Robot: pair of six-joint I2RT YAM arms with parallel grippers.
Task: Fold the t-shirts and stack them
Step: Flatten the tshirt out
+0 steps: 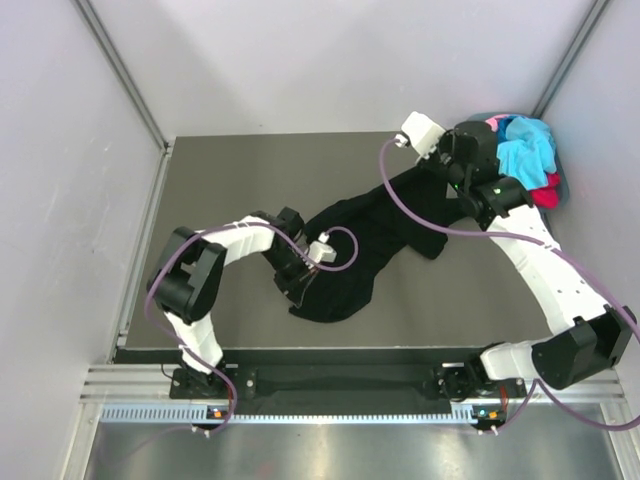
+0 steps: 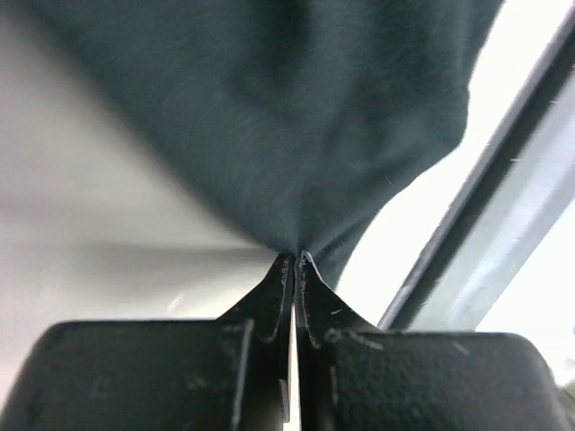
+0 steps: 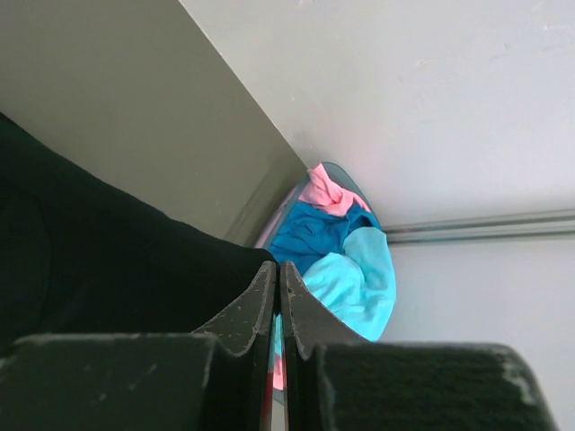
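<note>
A large black t-shirt [image 1: 370, 235] lies crumpled in a long diagonal band across the table. My left gripper [image 1: 300, 278] is at its lower left end. In the left wrist view this gripper [image 2: 295, 256] is shut on a pinch of the dark cloth [image 2: 269, 108], which fans out above the tips. My right gripper [image 1: 447, 172] is at the shirt's upper right end. The right wrist view shows it [image 3: 277, 266] shut, with the edge of the black cloth [image 3: 90, 260] at its tips. Turquoise [image 1: 525, 150], pink [image 1: 493, 122] and red [image 1: 547, 190] shirts are piled at the back right.
The pile sits in a grey-blue basket [image 3: 278, 215] in the table's back right corner, just to the right of my right gripper, with a blue shirt [image 3: 310, 238] among them. White walls close in the dark table [image 1: 230, 170] on three sides. A metal rail [image 1: 330, 385] runs along the near edge.
</note>
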